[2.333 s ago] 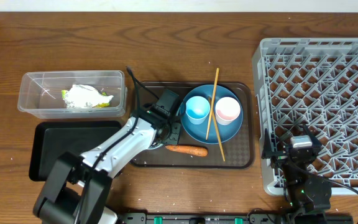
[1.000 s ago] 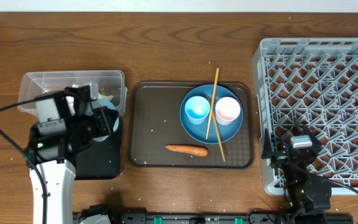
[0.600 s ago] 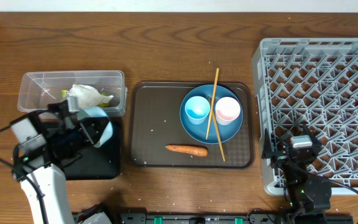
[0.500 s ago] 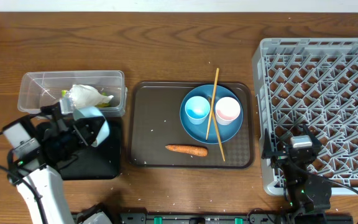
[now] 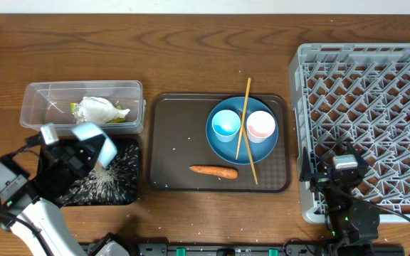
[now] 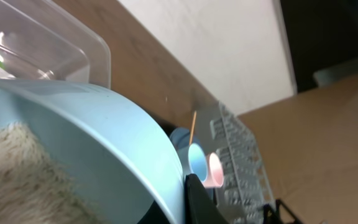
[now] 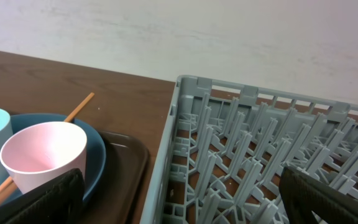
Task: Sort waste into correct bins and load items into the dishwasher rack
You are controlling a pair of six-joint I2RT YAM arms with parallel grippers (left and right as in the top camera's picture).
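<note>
"Left gripper (image 5: 68,155) pinches the pale blue bowl (image 5: 93,134) by its rim, tipped over the black tray (image 5: 137,186); rice (image 5: 111,176) lies across the tray's right half!"

"And the right gripper (image 7: 182,198)?"

"Fingers spread wide, empty, at the rack (image 5: 376,107)'s near-left corner; carrot (image 5: 213,171) along the brown tray (image 5: 169,142)'s near edge."

On brown wooden table (image 5: 191,57): clear tub (image 5: 84,84) at far left, black tray (image 5: 136,178) near left, dark serving tray (image 5: 176,142) in middle, grey rack (image 5: 376,85) at right.
</note>
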